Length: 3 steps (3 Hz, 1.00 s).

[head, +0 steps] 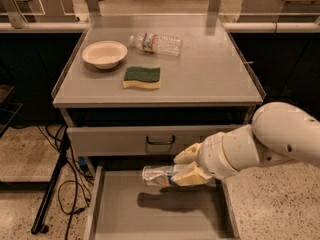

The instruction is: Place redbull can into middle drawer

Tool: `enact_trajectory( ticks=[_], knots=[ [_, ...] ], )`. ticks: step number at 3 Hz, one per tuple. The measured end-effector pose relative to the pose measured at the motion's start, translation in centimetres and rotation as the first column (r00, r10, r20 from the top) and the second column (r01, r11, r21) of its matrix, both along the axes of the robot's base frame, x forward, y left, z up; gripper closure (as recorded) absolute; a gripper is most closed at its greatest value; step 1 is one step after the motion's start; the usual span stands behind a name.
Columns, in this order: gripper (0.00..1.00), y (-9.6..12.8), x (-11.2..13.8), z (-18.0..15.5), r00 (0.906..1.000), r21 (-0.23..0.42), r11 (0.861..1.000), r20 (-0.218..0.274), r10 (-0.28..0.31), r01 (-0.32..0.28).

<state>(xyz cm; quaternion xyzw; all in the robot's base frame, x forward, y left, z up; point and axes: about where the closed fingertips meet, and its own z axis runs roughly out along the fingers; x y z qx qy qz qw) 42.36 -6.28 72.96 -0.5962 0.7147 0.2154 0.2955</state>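
My gripper (186,167) is shut on the redbull can (159,175), a slim shiny silver can with blue patches. It holds the can on its side, pointing left, over the back part of the open middle drawer (125,214). The can hangs a little above the drawer's flat grey floor and casts a shadow on it. My white arm (270,141) reaches in from the right. The drawer is pulled out below a closed drawer with a grey front and dark handle (160,140).
On the cabinet top (210,74) lie a clear water bottle (156,43), a white bowl (104,53) and a green and yellow sponge (142,77). Cables and a stand leg (55,184) are on the floor at the left.
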Motion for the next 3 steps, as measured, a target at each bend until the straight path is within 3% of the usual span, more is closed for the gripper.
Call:
enact_trajectory(
  ticks=[1, 2, 3],
  knots=[
    [1.0, -0.1, -0.3, -3.8, 0.9988, -0.001, 1.0, 0.04, -0.029, 0.029],
    [1.0, 0.2, -0.1, -4.6, 0.9992, 0.003, 1.0, 0.03, -0.028, 0.028],
    [1.0, 0.4, 0.2, -7.6, 0.9985, -0.023, 0.999, 0.027, -0.048, 0.048]
  ],
)
